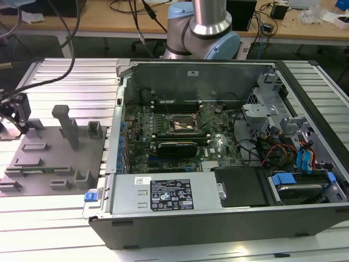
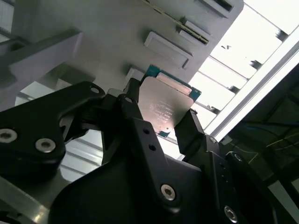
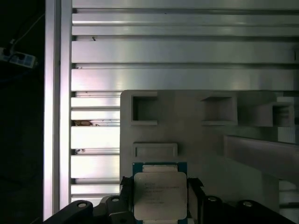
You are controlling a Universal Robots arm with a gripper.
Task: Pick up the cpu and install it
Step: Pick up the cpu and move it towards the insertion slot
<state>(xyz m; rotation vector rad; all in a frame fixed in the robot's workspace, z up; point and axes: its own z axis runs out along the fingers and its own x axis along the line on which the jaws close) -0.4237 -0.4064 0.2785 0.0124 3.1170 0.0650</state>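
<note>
Fingers (image 2: 188, 133) clamp the cpu (image 2: 163, 105) by opposite edges over the grey tray (image 3: 187, 140). I should hold it level.

Print is showing on the power supply label (image 1: 170, 197), a case sticker (image 1: 192, 72) and the cpu (image 3: 160, 193); I am making out none of it.

This is a robotics lab or electronics workshop: a robot arm (image 1: 204, 24) stands at a ribbed aluminium counter (image 1: 54, 224) carrying an opened desktop computer case (image 1: 229, 224), with loose cables (image 1: 126, 6) strewn on a wooden counter (image 1: 98, 26) behind.
</note>
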